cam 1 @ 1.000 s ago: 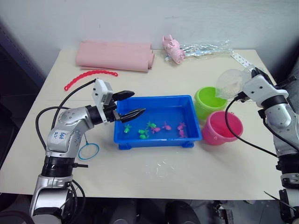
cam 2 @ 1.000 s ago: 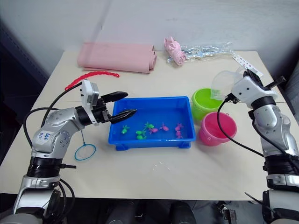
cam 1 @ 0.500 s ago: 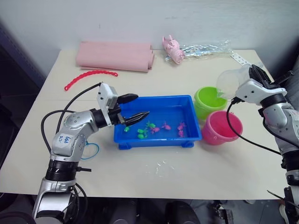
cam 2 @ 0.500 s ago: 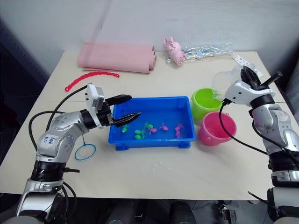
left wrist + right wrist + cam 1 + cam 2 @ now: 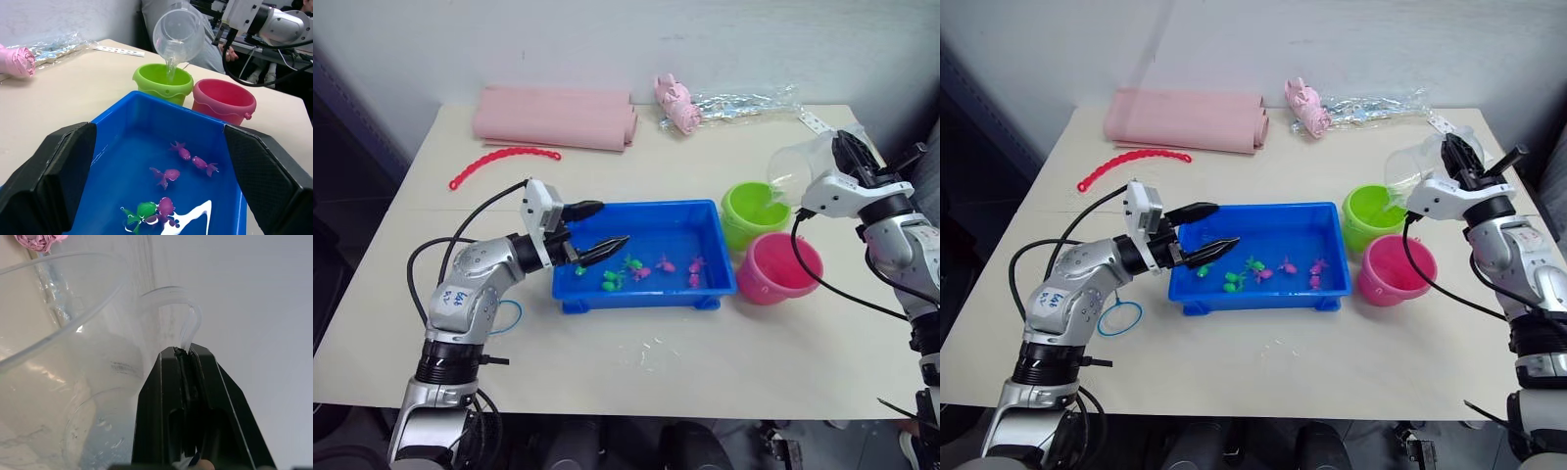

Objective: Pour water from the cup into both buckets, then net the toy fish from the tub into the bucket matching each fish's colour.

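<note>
Taking the blue tub [image 5: 705,227] at mid-desk as reference. Left of the tub, the net [image 5: 1119,317] lies flat on the desk [image 5: 636,362], its hoop partly behind the left forearm. The left arm is bent at the elbow, forearm reaching toward the tub; the left gripper [image 5: 594,229] hangs over the tub's left end, jaws spread wide and holding nothing. Inside the tub, green and pink toy fish [image 5: 166,175] sit in shallow water, gathered toward its near side. Just right of the tub stand the green bucket [image 5: 754,213], farther back, and the pink bucket [image 5: 779,266], nearer, the two touching. The right arm is raised beyond them, wrist turned inward; the right gripper [image 5: 186,357] has its jaws clamped on the handle of the cup [image 5: 178,33], which is tipped above the green bucket, a thin stream of water falling into it.
</note>
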### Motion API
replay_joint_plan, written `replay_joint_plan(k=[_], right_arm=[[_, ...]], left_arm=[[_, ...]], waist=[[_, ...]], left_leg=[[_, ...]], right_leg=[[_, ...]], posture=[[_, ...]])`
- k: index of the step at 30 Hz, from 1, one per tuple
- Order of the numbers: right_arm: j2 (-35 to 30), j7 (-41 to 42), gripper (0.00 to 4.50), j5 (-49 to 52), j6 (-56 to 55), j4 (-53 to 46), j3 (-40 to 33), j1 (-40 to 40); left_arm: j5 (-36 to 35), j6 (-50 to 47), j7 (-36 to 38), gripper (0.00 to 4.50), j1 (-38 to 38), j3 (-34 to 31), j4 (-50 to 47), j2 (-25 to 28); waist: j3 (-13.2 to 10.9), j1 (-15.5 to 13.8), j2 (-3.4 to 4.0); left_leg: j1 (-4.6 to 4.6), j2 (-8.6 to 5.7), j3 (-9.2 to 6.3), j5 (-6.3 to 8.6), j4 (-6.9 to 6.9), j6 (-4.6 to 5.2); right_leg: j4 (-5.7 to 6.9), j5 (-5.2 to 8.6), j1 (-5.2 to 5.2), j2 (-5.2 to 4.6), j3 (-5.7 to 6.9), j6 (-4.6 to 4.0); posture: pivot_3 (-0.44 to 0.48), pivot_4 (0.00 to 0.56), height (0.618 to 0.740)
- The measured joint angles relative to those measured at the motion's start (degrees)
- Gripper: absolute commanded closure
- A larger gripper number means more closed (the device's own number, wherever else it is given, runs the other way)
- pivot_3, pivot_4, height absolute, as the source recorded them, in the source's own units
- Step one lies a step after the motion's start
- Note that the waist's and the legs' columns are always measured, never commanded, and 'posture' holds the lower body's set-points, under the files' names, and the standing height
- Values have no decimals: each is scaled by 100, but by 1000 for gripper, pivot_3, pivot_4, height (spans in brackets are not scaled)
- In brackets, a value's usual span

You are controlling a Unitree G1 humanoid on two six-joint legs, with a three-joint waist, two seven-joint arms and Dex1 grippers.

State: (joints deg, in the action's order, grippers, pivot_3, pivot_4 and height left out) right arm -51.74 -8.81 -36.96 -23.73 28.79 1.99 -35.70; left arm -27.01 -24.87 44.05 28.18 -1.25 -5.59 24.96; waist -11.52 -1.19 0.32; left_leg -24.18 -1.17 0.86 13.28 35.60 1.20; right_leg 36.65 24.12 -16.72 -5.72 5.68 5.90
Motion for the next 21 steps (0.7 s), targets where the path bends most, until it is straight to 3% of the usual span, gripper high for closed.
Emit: replay_joint_plan(k=[10, 21], right_arm=[[-74, -430, 4421, -401, -149, -29, 50, 83], [-70, -368, 4421, -318, -215, -213, 49, 129]], left_arm=[[-3, -4, 42, 0, -2, 0, -92, 56], [-173, -61, 200, 0, 44, -106, -78, 122]], waist=[[0, 0, 0], [0, -4, 0]], left_leg=[[0, 0, 0, 0, 4, -1], [0, 0, -2, -1, 7, 0]], right_leg=[[8, 0, 0, 1, 0, 0], [11, 0, 0, 2, 0, 0]], posture=[[0, 150, 740], [0, 150, 740]])
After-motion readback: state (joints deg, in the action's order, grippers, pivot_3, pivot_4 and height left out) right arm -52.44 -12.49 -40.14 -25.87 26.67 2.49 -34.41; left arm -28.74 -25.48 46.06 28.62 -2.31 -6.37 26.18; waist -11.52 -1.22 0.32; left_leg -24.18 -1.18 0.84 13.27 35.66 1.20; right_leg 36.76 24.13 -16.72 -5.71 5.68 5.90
